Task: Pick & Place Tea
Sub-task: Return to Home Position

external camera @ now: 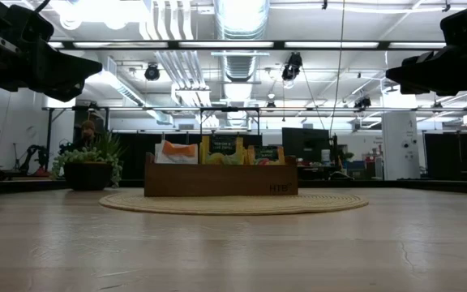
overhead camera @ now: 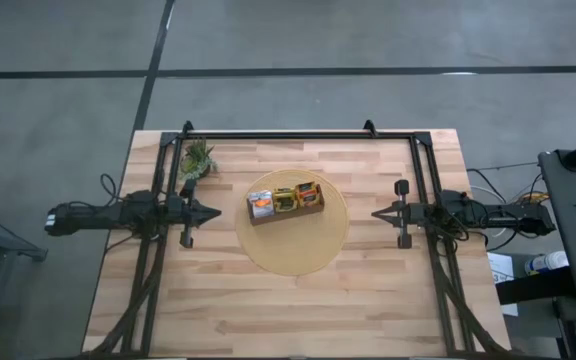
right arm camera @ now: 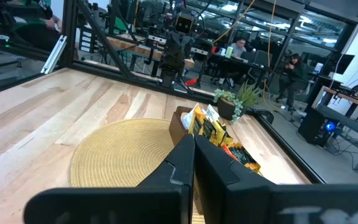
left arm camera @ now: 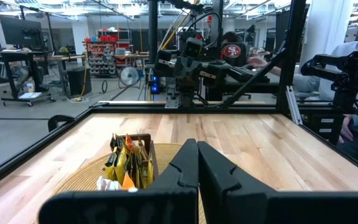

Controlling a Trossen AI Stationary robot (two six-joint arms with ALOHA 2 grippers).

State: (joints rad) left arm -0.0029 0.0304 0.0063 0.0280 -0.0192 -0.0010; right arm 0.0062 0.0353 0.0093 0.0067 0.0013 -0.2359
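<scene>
The tea point(overhead camera: 286, 200) stands in the wooden tray point(external camera: 217, 185) on the round mat point(overhead camera: 293, 250) at the bench's centre; left pincer point(overhead camera: 215, 211), pressed together, hangs toward the left edge; right pincer point(overhead camera: 376, 212), likewise pressed together, toward the right edge.

**Left arm** point(overhead camera: 118, 213): seen from above, it lies at the 9 o'clock side, extended straight, with its axis pointing toward 3 o'clock.

**Left gripper** point(overhead camera: 213, 212): forms the 3 o'clock end of this arm and hangs raised in the air. Its fingers point(left arm camera: 182, 171) are pressed together along one vertical seam.

**Right arm** point(overhead camera: 488, 213): lies at the 3 o'clock side, extended straight, with its axis pointing toward 9 o'clock.

**Right gripper** point(overhead camera: 378, 212): forms the 9 o'clock end of this arm and is raised to the same height. Its fingers meet flush along one seam.

The two grippers face each other tip to tip on one line, well apart.
</scene>
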